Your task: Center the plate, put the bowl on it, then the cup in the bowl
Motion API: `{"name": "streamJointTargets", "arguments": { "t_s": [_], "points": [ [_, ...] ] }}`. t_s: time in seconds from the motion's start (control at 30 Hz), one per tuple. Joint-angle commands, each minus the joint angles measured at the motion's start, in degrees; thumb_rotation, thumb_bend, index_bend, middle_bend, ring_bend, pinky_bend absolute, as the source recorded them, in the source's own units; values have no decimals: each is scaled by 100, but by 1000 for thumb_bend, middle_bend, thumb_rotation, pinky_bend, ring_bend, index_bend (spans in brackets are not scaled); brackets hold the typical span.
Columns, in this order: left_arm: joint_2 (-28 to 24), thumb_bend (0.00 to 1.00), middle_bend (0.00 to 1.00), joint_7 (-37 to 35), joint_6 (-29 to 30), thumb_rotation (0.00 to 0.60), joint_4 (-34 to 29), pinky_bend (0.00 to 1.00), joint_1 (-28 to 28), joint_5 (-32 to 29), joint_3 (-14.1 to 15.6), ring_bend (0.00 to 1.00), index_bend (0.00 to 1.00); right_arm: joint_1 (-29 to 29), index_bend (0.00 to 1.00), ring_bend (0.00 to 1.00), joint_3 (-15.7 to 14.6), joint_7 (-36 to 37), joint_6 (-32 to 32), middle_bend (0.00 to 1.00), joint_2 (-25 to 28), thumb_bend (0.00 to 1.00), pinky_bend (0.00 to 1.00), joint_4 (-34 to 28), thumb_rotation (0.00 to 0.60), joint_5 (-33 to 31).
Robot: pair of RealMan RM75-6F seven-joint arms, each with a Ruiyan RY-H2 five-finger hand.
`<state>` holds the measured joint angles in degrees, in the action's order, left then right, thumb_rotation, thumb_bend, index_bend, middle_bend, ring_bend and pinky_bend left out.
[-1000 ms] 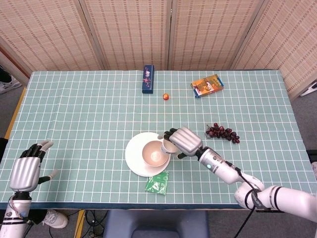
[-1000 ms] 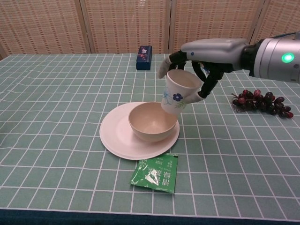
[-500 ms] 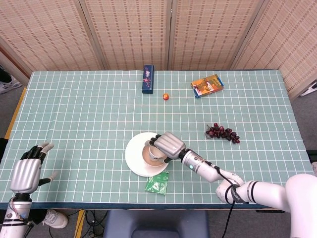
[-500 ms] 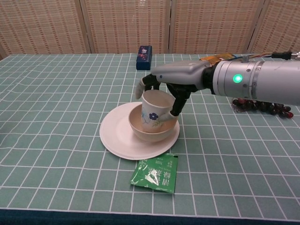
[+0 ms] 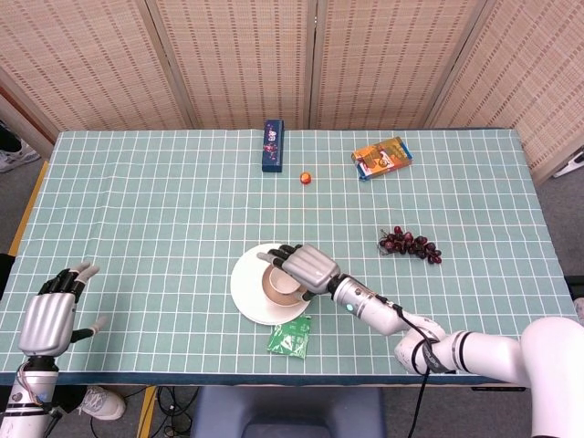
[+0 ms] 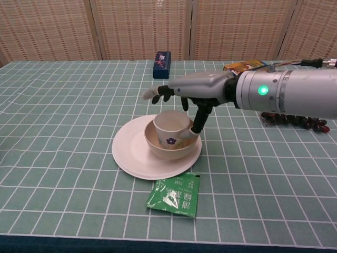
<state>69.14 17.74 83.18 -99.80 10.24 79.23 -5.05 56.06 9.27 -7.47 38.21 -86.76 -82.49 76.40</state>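
Note:
A white plate (image 5: 239,290) (image 6: 126,153) lies near the table's front middle, with a beige bowl (image 6: 158,148) (image 5: 271,295) standing on it. A white cup (image 6: 171,126) (image 5: 277,279) with a blue flower stands upright inside the bowl. My right hand (image 5: 307,266) (image 6: 196,87) hovers just over the cup, fingers stretched out flat to the left and thumb hanging down by the cup's right rim, gripping nothing. My left hand (image 5: 50,315) hovers at the front left corner, fingers apart and empty.
A green packet (image 5: 290,338) (image 6: 175,195) lies just in front of the plate. Dark grapes (image 5: 411,245) (image 6: 295,118) lie to the right. A blue box (image 5: 272,146) (image 6: 162,64), a small orange ball (image 5: 307,178) and an orange box (image 5: 381,157) sit at the back.
The right hand carried the cup leftwards and down into the bowl, then let go and spread its fingers above it. The left hand stayed put.

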Motion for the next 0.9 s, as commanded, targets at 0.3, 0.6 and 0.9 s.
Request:
{"name": "streamJointTargets", "arguments": {
  "t_s": [0.3,0.6,0.9],
  "points": [
    [-27,140,177,-71,-49,600,34,278,26,-37,-40,178,190,-989,0,95,-189,-140,1482,138,1500,224,300,-1266,600,309],
    [19,140,177,-68,-96,600,78,278,68,-67,-68,178,190,-2421,75,185,-689,-883,3272,245,2287,255,361,-1775,600,431],
    [34,140,177,23,-55,600,52,278,61,-117,-92,178,190,-3766,134,193,-1126,-662,4685,267,2509,264,362,-1518,600,623]
  ]
}}
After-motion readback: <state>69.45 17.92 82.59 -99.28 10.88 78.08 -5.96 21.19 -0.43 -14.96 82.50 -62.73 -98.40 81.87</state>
